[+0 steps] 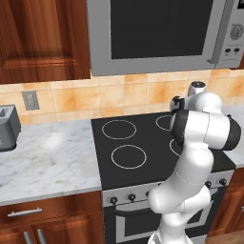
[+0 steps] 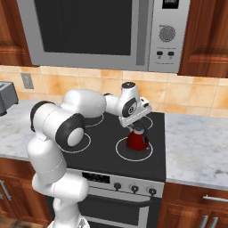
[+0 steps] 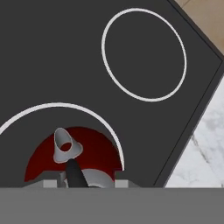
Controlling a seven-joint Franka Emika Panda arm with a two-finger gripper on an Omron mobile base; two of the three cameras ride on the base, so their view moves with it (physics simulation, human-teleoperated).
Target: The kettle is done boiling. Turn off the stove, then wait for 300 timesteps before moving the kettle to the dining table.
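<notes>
In the left base view, the stove (image 1: pixel 138 143) was seen between marble desk (image 1: pixel 47 157) stretches, its right burners hidden by the arm. In the right base view, the kettle (image 2: pixel 137 138) sat on the front right burner, the pincer (image 2: pixel 135 125) lowered onto its handle. In the hand view, the kettle's spout (image 3: pixel 65 146) was seen; the pincer's width could not be told.

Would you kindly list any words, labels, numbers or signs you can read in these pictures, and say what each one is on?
None can be read.
Microwave control panel: a dial and two buttons with faint marks around them, too small and blurred to read.
Stove front panel: knobs with no legible markings.
Kettle: no text visible.
</notes>
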